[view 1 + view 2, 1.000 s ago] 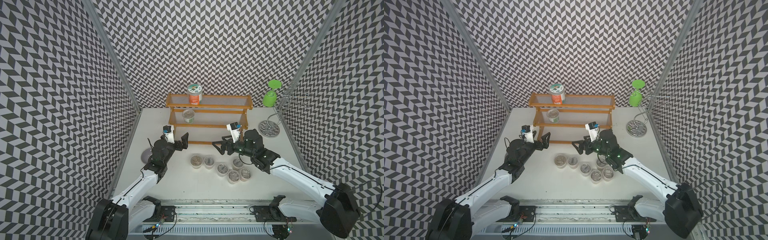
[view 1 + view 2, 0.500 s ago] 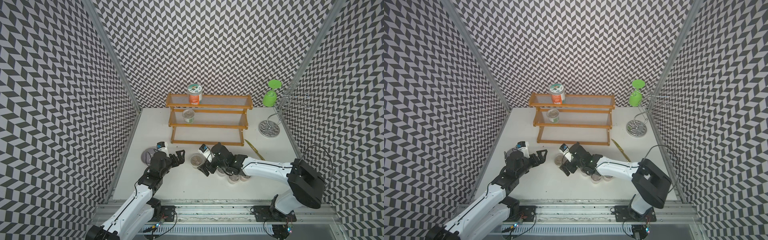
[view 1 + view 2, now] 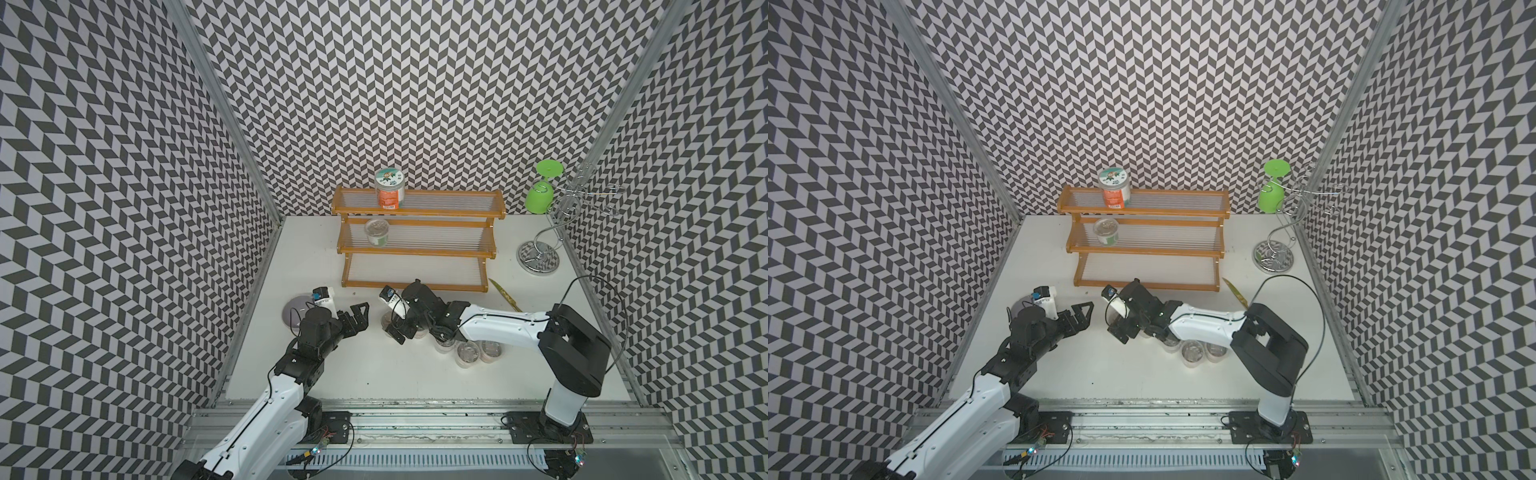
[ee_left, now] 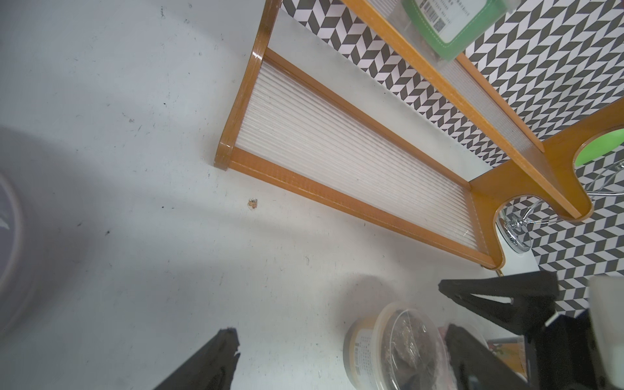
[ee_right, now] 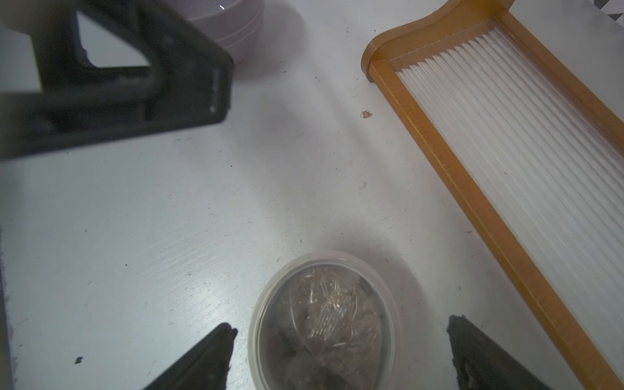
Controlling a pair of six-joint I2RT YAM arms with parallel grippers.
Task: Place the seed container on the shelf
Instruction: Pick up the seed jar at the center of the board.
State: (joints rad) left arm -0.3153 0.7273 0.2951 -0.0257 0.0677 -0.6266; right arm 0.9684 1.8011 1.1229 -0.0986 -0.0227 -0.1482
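Note:
The seed container point(image 5: 324, 324), a small clear tub of brown seeds, stands on the white table in front of the shelf point(image 3: 415, 250). My right gripper point(image 5: 341, 329) is open and low over it, one finger on each side and neither touching. In both top views the right gripper point(image 3: 398, 328) point(image 3: 1121, 328) hides most of the tub point(image 3: 385, 320). My left gripper point(image 3: 359, 318) point(image 3: 1081, 316) is open and empty just left of the tub, facing it. The left wrist view shows the tub point(image 4: 395, 344) beside the shelf's bottom tier point(image 4: 337, 199).
An orange-labelled jar point(image 3: 389, 189) stands on the shelf's top tier and a green-labelled tub point(image 3: 377, 232) on the middle one. Several more tubs point(image 3: 469, 353) cluster under the right arm. A grey bowl point(image 3: 293, 311) sits left. A chrome stand point(image 3: 538, 257) carries a green glass point(image 3: 540, 195).
The right arm swung down and left from the shelf front to the leftmost tub, its jaws widening. The left arm drew back toward the table's front.

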